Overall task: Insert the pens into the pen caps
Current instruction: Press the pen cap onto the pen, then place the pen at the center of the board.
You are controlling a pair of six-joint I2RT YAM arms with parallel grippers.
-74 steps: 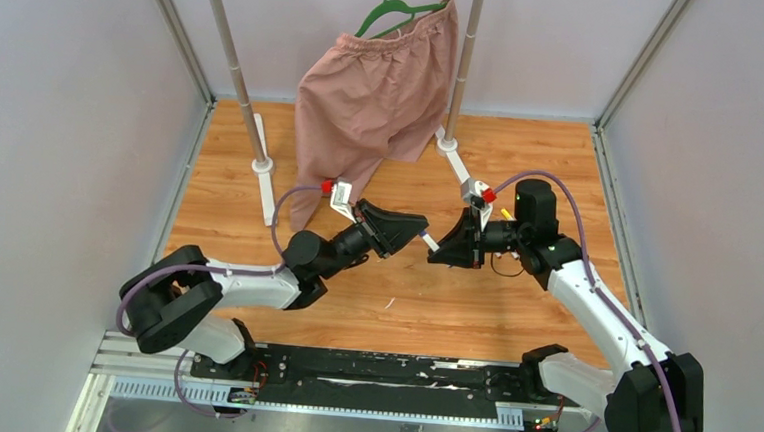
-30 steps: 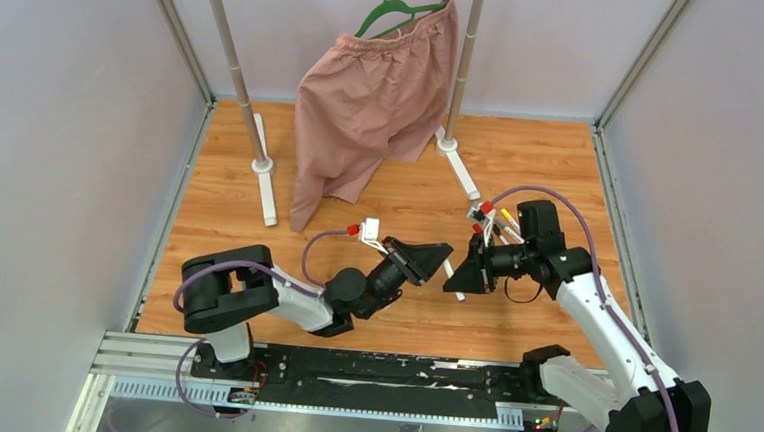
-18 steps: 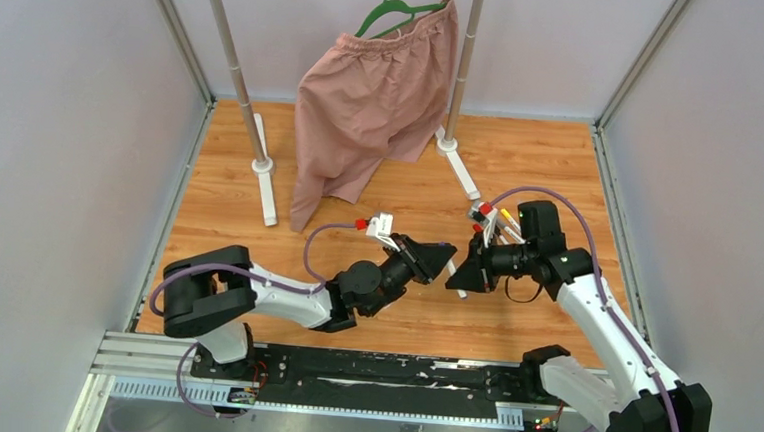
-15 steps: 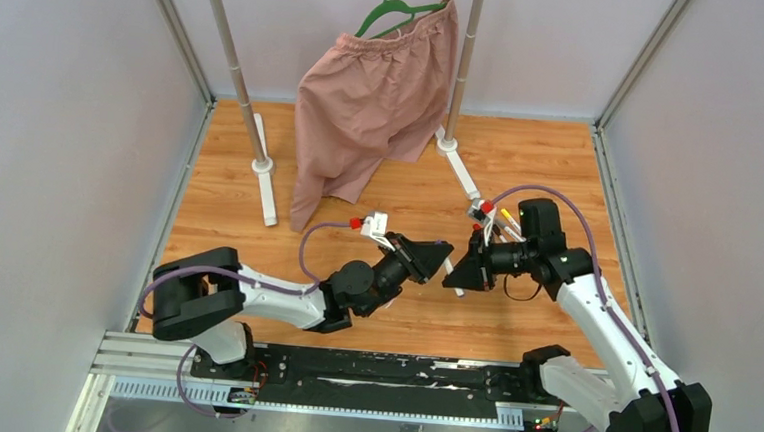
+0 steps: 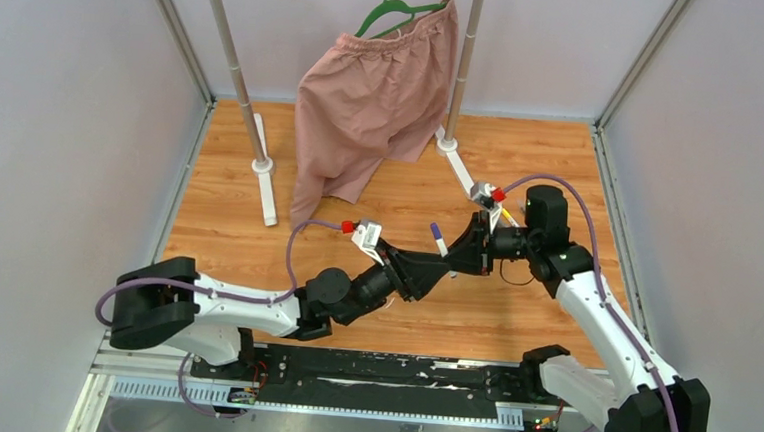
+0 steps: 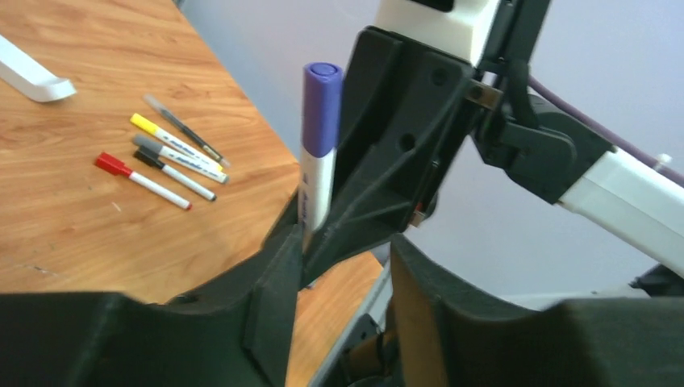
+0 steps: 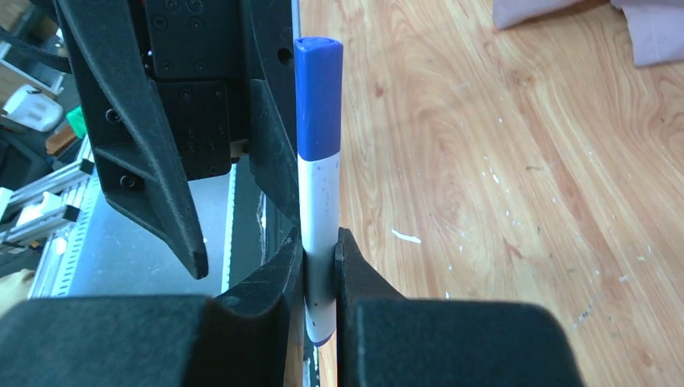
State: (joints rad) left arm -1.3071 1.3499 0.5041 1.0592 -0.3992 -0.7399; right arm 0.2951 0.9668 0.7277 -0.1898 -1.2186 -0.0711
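1. Right fingers (image 7: 274,278) pinch the white-barrelled, purple-capped marker pen (image 7: 318,189) upright, in mid-air above the wooden table (image 7: 500,161). Left fingers (image 6: 270,282) stand spread beside it.
2. Capping looks done. Next, I'd guess, lay it by the other slim pens (image 6: 165,165) on the table.

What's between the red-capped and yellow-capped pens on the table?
A grey-capped pen and a black-capped pen, side by side; the left wrist view shows it.

Both arms stretch forward and inward, so the two hands meet tip to tip. The left hand (image 5: 437,269) has its fingers spread wide, with the tip of the right hand (image 5: 459,258) at the gap between them. The right hand's fingers are closed tight on a pen (image 7: 319,185).
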